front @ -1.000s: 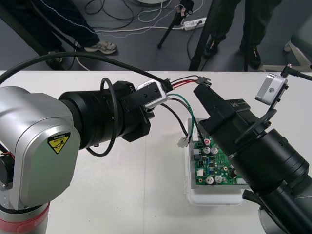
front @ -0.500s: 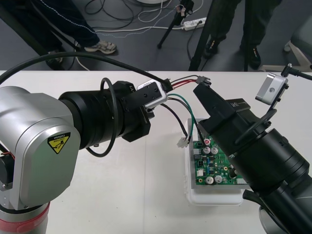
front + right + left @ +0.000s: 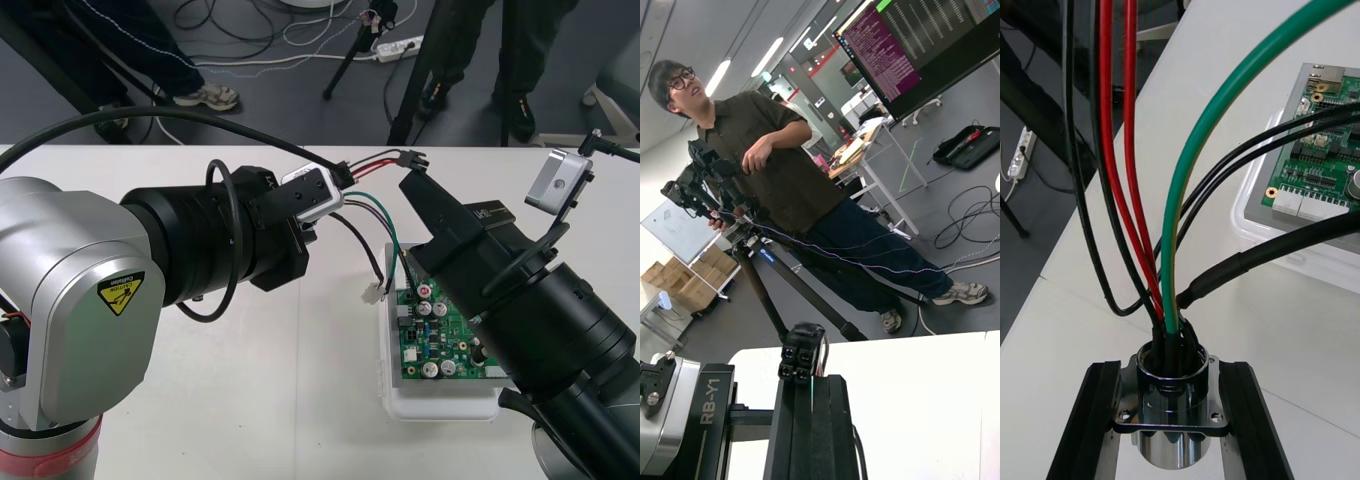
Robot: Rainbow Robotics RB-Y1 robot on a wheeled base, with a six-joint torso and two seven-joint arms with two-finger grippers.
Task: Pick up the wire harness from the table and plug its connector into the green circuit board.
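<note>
Where it is held up over the table (image 3: pixel 300 400), the wire harness (image 3: pixel 375 190) hangs from the left gripper alone, just beyond the green circuit board (image 3: pixel 440 335). Its metal socket (image 3: pixel 1171 435) is clamped in the left gripper (image 3: pixel 1171 379). Its black plug (image 3: pixel 800 351), not in the board, is just at the fingertips of the right gripper (image 3: pixel 809 384), whose body overhangs the board. A yellow warning sticker (image 3: pixel 120 290) is seen on the left arm (image 3: pixel 60 250). The lettering (image 3: pixel 707 411) "RB-Y1" is printed beside the right fingers.

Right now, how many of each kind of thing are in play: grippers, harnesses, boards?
grippers: 2, the left gripper and the right gripper
wire harness: 1
green circuit board: 1
total: 4
</note>
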